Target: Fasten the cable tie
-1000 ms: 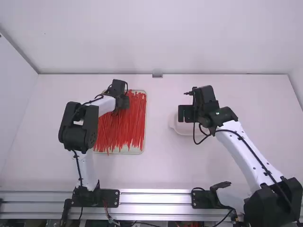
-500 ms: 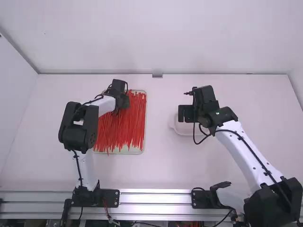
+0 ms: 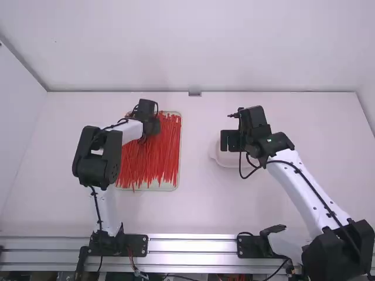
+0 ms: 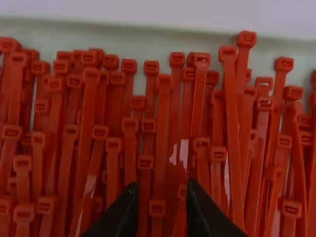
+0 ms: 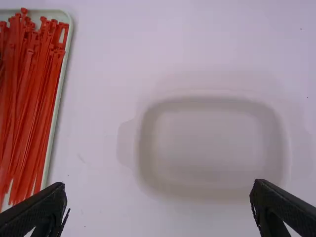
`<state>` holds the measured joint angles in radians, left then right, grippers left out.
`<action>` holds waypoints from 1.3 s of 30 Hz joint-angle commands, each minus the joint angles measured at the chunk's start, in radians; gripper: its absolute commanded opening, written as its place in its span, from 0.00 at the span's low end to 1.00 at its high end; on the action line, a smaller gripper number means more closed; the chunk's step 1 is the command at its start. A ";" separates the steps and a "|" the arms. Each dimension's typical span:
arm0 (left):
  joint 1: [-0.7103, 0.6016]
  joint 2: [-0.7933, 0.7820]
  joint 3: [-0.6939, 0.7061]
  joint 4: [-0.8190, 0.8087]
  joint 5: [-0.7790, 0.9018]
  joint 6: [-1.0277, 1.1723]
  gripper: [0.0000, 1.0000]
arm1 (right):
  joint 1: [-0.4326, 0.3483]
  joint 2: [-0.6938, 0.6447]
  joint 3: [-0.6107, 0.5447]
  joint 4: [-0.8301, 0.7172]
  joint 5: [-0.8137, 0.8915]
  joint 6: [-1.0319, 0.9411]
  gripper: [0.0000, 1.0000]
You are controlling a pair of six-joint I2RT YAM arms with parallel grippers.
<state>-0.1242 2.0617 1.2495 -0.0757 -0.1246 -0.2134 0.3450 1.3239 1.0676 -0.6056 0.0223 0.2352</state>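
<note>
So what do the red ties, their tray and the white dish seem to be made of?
The cable ties look like moulded plastic, likely nylon: uniform red, slightly glossy, with moulded square heads. The tray looks like smooth pale green plastic, though coated metal is possible. The dish looks like matte white plastic or ceramic; I cannot tell which.

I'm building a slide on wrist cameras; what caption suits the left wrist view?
Left gripper, fingers apart, poised low over a dense pile of red cable ties on a pale tray.
</note>
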 commanded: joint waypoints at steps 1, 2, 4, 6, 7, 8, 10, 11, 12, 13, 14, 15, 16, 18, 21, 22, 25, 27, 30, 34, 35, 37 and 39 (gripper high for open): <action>0.006 0.018 -0.018 0.001 0.004 -0.003 0.26 | 0.003 -0.008 0.031 -0.005 0.001 0.004 0.99; 0.006 0.018 -0.020 0.004 0.003 -0.003 0.26 | 0.003 -0.008 0.031 -0.005 0.001 0.004 0.98; 0.006 0.018 -0.021 0.005 0.004 -0.003 0.26 | 0.003 -0.008 0.031 -0.005 0.001 0.004 0.98; 0.007 0.018 -0.024 0.009 0.004 -0.003 0.26 | 0.003 -0.008 0.031 -0.005 0.001 0.004 0.98; 0.008 0.018 -0.027 0.015 0.003 -0.003 0.26 | 0.003 -0.008 0.031 -0.005 0.001 0.004 0.99; 0.008 0.018 -0.027 0.016 0.003 -0.003 0.26 | 0.003 -0.008 0.031 -0.005 0.001 0.004 0.99; 0.006 0.018 -0.035 0.031 0.004 -0.002 0.26 | 0.003 -0.008 0.031 -0.005 0.001 0.004 0.99; 0.006 0.018 -0.037 0.034 0.003 -0.003 0.26 | 0.003 -0.008 0.031 -0.005 0.001 0.004 0.99; 0.007 0.018 -0.040 0.040 0.004 -0.003 0.26 | 0.003 -0.008 0.031 -0.005 0.001 0.004 0.99; 0.007 0.018 -0.042 0.040 0.003 -0.003 0.26 | 0.003 -0.008 0.031 -0.005 0.001 0.004 0.98; 0.007 0.018 -0.045 0.040 0.004 -0.003 0.25 | 0.003 -0.008 0.031 -0.005 0.001 0.004 0.98; 0.007 0.018 -0.046 0.039 0.003 -0.003 0.25 | 0.003 -0.008 0.031 -0.005 0.001 0.004 0.99; 0.007 0.018 -0.047 0.039 0.003 -0.003 0.25 | 0.003 -0.008 0.031 -0.005 0.001 0.004 0.98; 0.007 0.018 -0.048 0.039 0.003 -0.002 0.25 | 0.003 -0.008 0.031 -0.003 0.001 0.004 0.99; 0.007 0.018 -0.048 0.039 0.003 -0.003 0.24 | 0.003 -0.008 0.031 -0.003 0.001 0.004 0.99; 0.007 0.018 -0.048 0.040 0.003 -0.003 0.24 | 0.003 -0.008 0.031 -0.003 0.001 0.004 0.98; 0.007 0.018 -0.048 0.037 0.004 -0.003 0.24 | 0.003 -0.008 0.031 -0.005 0.001 0.004 0.98; 0.007 0.018 -0.048 0.036 0.004 -0.003 0.22 | 0.003 -0.008 0.031 -0.005 0.001 0.004 0.99; 0.007 0.018 -0.048 0.036 0.004 -0.003 0.21 | 0.003 -0.008 0.031 -0.005 0.001 0.004 0.99; 0.007 0.018 -0.048 0.028 0.003 -0.004 0.20 | 0.003 -0.008 0.031 -0.005 0.001 0.004 0.99; 0.008 0.018 -0.048 0.027 0.003 -0.004 0.20 | 0.003 -0.008 0.031 -0.005 0.001 0.004 0.99; 0.007 0.018 -0.048 0.024 0.003 -0.007 0.19 | 0.003 -0.008 0.031 -0.005 0.001 0.004 0.99; 0.007 0.018 -0.048 0.024 0.003 -0.007 0.19 | 0.003 -0.008 0.031 -0.005 0.001 0.004 0.98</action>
<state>-0.1242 2.0617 1.2140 -0.0463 -0.1249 -0.2173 0.3450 1.3239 1.0676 -0.6056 0.0216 0.2352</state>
